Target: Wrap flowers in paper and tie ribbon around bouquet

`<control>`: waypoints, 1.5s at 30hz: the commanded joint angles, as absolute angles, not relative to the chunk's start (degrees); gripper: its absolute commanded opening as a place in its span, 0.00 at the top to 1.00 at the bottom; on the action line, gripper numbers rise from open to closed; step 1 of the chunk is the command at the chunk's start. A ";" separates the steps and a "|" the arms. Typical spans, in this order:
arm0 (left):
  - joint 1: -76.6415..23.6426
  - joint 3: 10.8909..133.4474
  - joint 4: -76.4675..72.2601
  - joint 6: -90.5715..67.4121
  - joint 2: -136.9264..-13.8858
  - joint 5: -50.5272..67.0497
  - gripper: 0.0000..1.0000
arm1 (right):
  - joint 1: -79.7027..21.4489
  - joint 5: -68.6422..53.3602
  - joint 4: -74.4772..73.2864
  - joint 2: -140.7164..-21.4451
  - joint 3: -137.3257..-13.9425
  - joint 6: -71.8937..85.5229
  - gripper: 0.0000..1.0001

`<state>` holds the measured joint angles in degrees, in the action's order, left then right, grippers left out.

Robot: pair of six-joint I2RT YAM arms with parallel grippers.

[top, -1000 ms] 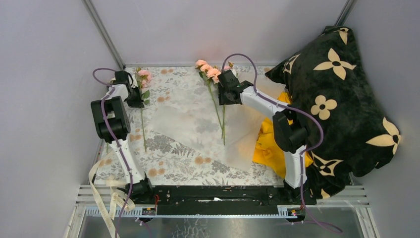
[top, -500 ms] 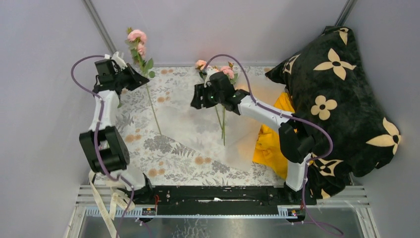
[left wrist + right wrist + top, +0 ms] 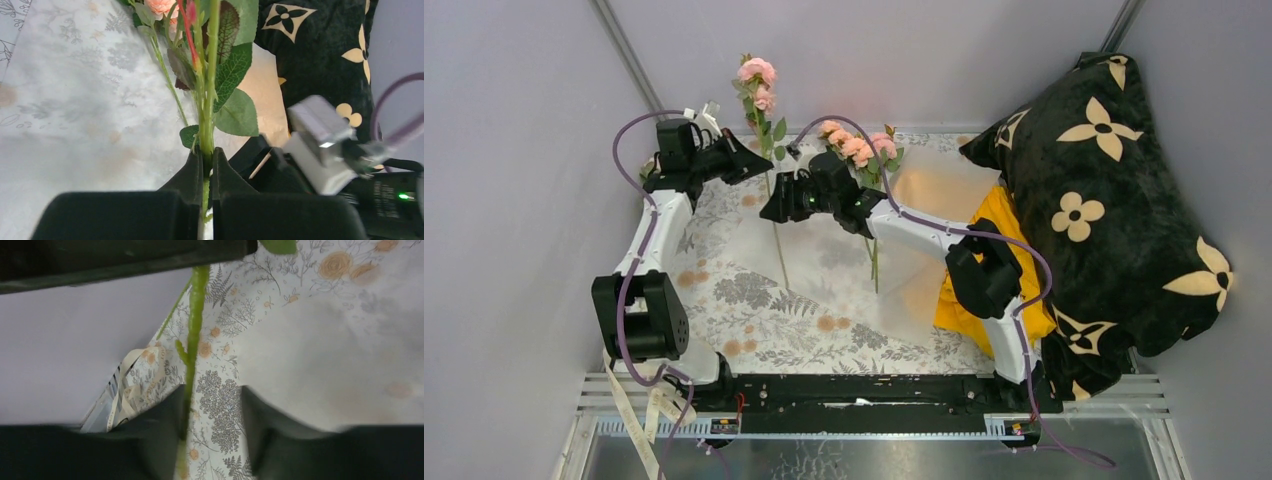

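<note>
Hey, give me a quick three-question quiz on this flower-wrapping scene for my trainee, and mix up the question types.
1. True or false: the left hand is shut on a raised flower stem.
2. The right hand is: A shut and empty; B open by the raised stem; C out of sight.
3. What do the stems of the other flowers rest on?

Key: 1 true. 2 B. 3 the white paper for the middle ones, the patterned table top for the one at the left.
</note>
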<state>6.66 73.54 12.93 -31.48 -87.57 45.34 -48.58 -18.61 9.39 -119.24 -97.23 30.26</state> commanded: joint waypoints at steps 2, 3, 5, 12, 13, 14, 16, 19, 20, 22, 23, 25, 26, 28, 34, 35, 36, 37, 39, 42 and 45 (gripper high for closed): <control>5.97 72.59 8.92 -33.77 -87.20 47.63 1.00 | -48.43 -18.26 8.40 -123.09 -102.18 33.51 0.77; 5.98 72.75 10.07 -32.42 -87.23 47.03 1.00 | -48.35 -17.29 7.71 -122.98 -102.10 33.34 0.89; 6.25 74.40 15.08 -26.06 -87.97 44.85 1.00 | -47.91 -13.85 6.40 -121.43 -100.63 32.55 1.00; 18.55 85.31 35.27 -1.78 -96.34 35.26 0.31 | -40.22 -1.72 3.02 -112.81 -86.43 30.10 1.00; 20.82 85.94 36.27 1.26 -97.53 32.61 0.29 | -39.34 0.42 1.60 -112.09 -85.23 28.65 1.00; 22.49 86.44 37.32 4.88 -98.81 29.39 0.28 | -38.52 2.72 -0.55 -111.82 -84.59 27.05 1.00; 25.34 87.21 38.65 10.79 -101.78 19.26 0.27 | -37.48 7.25 -6.03 -112.43 -85.16 23.78 1.00; 29.39 86.87 38.68 17.52 -105.14 11.74 0.27 | -36.86 13.70 -13.31 -115.06 -88.01 20.20 1.00; 30.80 86.91 38.34 18.67 -106.19 9.87 0.27 | -36.72 15.18 -14.10 -116.12 -88.66 19.54 1.00; 33.41 87.32 37.68 20.15 -108.00 7.54 0.27 | -36.30 16.64 -14.70 -117.94 -89.58 19.32 0.99; 34.39 87.67 37.31 20.60 -109.12 5.70 0.27 | -36.15 17.00 -14.94 -118.87 -90.18 19.53 0.95; 35.40 88.05 36.45 21.81 -110.92 1.33 0.27 | -35.99 17.73 -16.21 -120.59 -91.87 19.68 0.78; 35.61 87.94 35.87 22.69 -111.64 -0.94 0.27 | -35.97 17.93 -16.95 -121.19 -92.72 19.73 0.67; 35.88 87.35 34.61 24.11 -112.77 -3.34 0.26 | -36.00 17.76 -17.44 -121.36 -93.44 19.85 0.55; 35.97 88.73 34.27 25.30 -118.49 -3.82 0.32 | -36.12 16.05 -17.05 -118.44 -92.19 18.84 0.52; 36.06 89.36 34.64 25.34 -119.48 -3.36 0.34 | -36.14 15.98 -17.08 -117.87 -91.75 18.67 0.52; 36.19 90.02 35.22 25.39 -120.48 -2.23 0.37 | -36.20 15.81 -17.04 -117.21 -91.22 18.63 0.52; 36.25 90.54 36.19 25.66 -121.36 0.26 0.39 | -36.14 15.75 -16.71 -116.58 -90.62 18.54 0.52; 36.30 91.54 38.62 26.13 -123.01 5.80 0.41 | -36.19 15.47 -16.13 -115.53 -89.52 18.37 0.52; 36.62 93.71 42.43 25.87 -125.44 13.46 0.42 | -36.19 15.14 -16.30 -114.68 -89.11 18.37 0.52; 36.63 95.02 46.33 25.42 -127.27 19.69 0.44 | -36.19 14.92 -16.60 -114.08 -89.04 18.03 0.52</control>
